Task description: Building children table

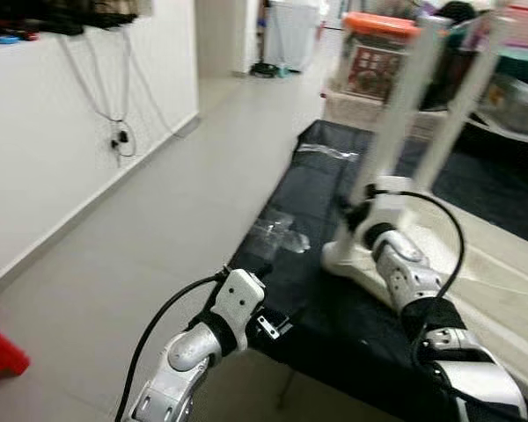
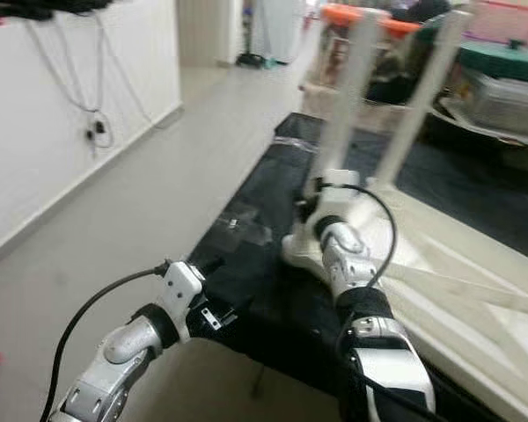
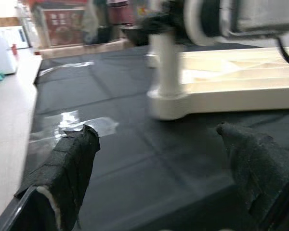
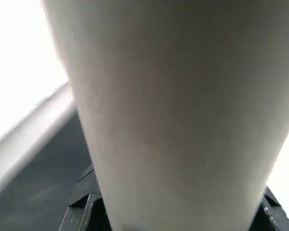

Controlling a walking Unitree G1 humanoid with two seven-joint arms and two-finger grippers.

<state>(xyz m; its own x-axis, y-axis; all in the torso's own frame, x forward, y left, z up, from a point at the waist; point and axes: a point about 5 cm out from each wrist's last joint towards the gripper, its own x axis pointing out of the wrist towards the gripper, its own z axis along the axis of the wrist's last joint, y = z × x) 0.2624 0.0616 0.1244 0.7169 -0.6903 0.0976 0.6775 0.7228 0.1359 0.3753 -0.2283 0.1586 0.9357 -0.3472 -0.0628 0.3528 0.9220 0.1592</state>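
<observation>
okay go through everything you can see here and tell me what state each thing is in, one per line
Table top: upside down on the black mat.
Near table leg: upright in its corner socket, tilted slightly.
Second table leg: upright behind it.
Right gripper: at the near leg's base, grip unclear.
Left gripper: open, hovering over the mat edge.
Plastic wrap: crumpled on the mat.

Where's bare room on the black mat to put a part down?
Free: the black mat strip between its floor-side edge and the white tabletop, past the clear plastic scrap. Crowded: the near corner, where the right gripper is at the table leg and the left gripper hovers.
</observation>
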